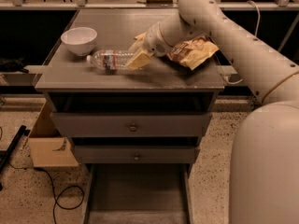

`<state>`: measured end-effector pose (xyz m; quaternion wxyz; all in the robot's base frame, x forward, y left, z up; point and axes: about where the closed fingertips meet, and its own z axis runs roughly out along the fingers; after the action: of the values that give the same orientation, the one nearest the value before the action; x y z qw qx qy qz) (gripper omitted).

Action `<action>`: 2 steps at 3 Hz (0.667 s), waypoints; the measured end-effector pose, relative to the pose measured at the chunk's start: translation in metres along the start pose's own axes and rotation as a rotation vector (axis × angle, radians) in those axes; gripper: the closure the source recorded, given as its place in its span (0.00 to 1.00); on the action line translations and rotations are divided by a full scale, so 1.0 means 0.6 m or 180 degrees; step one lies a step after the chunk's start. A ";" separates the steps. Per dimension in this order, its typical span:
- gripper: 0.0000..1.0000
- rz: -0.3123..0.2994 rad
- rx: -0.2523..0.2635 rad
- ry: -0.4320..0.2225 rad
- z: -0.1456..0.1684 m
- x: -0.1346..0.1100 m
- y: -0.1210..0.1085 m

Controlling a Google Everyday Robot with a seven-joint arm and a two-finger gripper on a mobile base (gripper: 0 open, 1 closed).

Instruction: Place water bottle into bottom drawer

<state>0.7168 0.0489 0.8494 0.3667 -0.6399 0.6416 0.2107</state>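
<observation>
The job has hardly begun. The bottle (110, 59) is not in the drawer yet. It lies on its side on the counter (182, 80), near the front edge and a bit left of the middle. Its white cap points at the left edge, close to the bowl (79, 40), which sits by that edge. The gripper (136, 55) is down at the other end of the bottle, the end with no cap, and it touches the bottle there. It is not clear whether the gripper is open or has hold of the bottle, because that end is hidden. The bottle rests flat on the counter, so it has not been lifted. A bag (192, 51) lies behind the gripper, toward the right edge. The drawer (138, 195) at the very bottom is pulled out and looks ready, and nothing can be seen in it. What is left is most of the job: lift the bottle, carry it past the front edge, go down, and set it in the drawer.
</observation>
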 end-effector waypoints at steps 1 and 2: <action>1.00 -0.0016 0.0063 0.0008 -0.029 -0.003 0.004; 1.00 0.0041 0.0226 0.0051 -0.099 0.000 0.020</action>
<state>0.6929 0.0061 0.8854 0.3827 -0.6241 0.6556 0.1851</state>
